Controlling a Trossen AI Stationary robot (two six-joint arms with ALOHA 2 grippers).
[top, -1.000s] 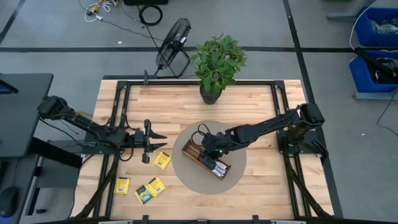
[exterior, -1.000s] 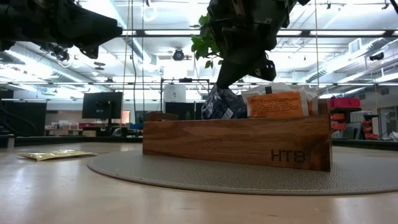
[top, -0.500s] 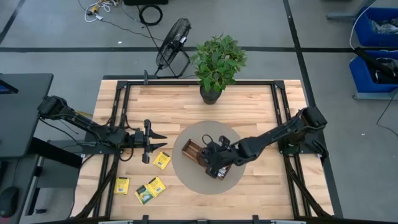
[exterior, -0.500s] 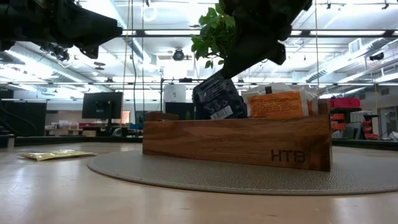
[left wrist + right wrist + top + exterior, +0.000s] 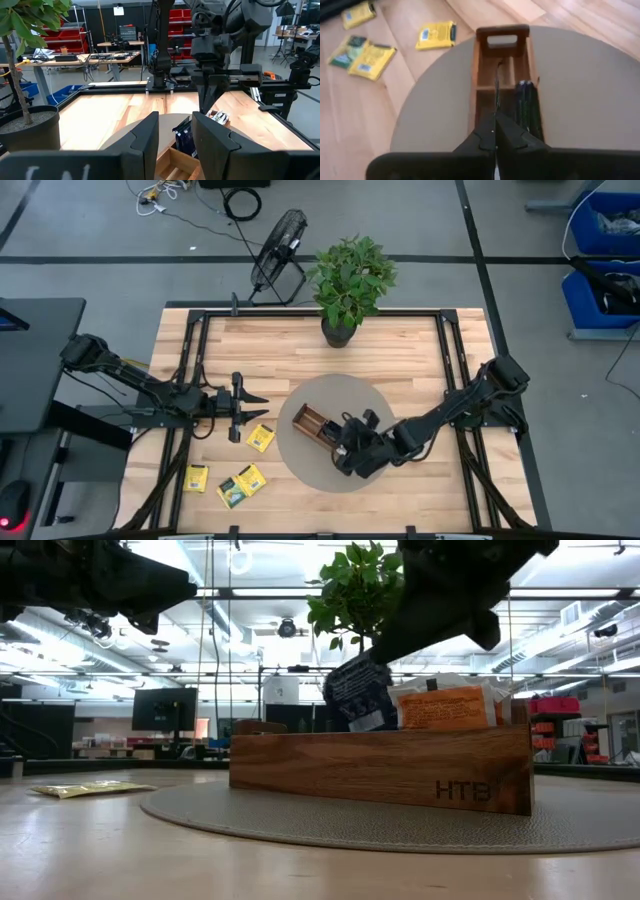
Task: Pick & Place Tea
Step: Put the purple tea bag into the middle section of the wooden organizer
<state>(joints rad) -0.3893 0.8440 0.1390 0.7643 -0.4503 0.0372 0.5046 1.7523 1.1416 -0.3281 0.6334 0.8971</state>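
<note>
A long wooden tray (image 5: 380, 765) stands on a round grey mat (image 5: 335, 385), with orange tea sachets (image 5: 445, 708) and dark ones (image 5: 525, 107) standing in it. My right gripper (image 5: 495, 134) hovers over the tray's near end (image 5: 345, 448), shut on a dark navy tea sachet (image 5: 358, 692). Three yellow sachets (image 5: 261, 437), (image 5: 196, 478), (image 5: 241, 485) lie flat on the table to the left. Farther left, my left gripper (image 5: 250, 407) stays level above the table, open with nothing between its fingers (image 5: 145, 145). My right gripper pinches the navy sachet's upper end (image 5: 375, 660) between its two fingers. They slant down from the table's near right side. The sachet hangs tilted below them, edge-on (image 5: 496, 95) over a tray compartment. The tray's wall hides its lower end, so whether it touches the tray does not show.
A potted plant (image 5: 350, 285) stands at the table's far edge, and a fan (image 5: 280, 240) lies on the floor beyond it. A black frame (image 5: 190, 350) runs around the tabletop. Bare wood lies to the right of the mat.
My right gripper has swung toward the table's near edge and turned, staying shut on the navy sachet. The sachet has risen higher above the tray's rim and tipped from nearly upright to tilted.
</note>
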